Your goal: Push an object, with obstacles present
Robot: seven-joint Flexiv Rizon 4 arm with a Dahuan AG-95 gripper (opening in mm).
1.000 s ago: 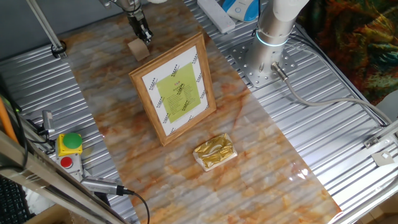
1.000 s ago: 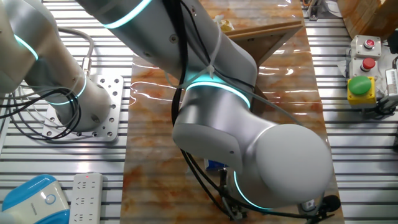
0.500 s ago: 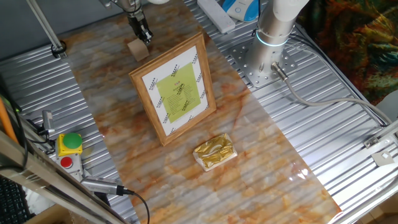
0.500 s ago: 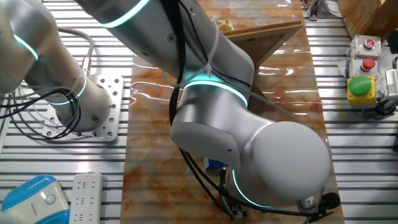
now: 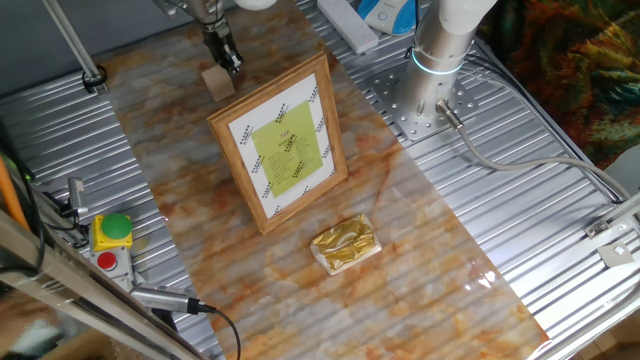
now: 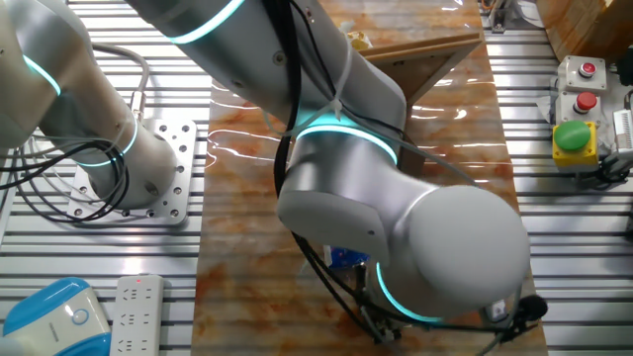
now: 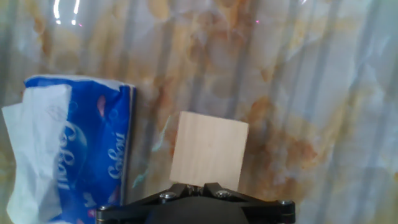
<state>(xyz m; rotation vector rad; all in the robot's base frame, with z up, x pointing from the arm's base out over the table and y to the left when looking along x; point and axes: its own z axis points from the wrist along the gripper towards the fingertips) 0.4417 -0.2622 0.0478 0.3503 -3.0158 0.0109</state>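
Observation:
The small tan wooden block (image 5: 214,80) lies on the marbled sheet at the far end, just beyond the top corner of the picture frame (image 5: 282,146). In the hand view the block (image 7: 209,151) fills the middle. My gripper (image 5: 224,58) stands right behind the block, its two fingertips closed together and touching the block's near edge (image 7: 195,186). It grips nothing. The gold foil packet (image 5: 345,243) lies below the frame, far from the gripper. In the other fixed view the arm hides the block and gripper; only the frame's back (image 6: 435,51) shows.
A blue and white tissue packet (image 7: 78,143) lies just left of the block in the hand view. A green and red button box (image 5: 111,238) sits at the left edge. A power strip (image 5: 347,22) and the arm's base (image 5: 440,50) stand at the back right.
The gripper and the block have shifted a little to the left along the far end of the sheet. The frame and the gold packet have not moved.

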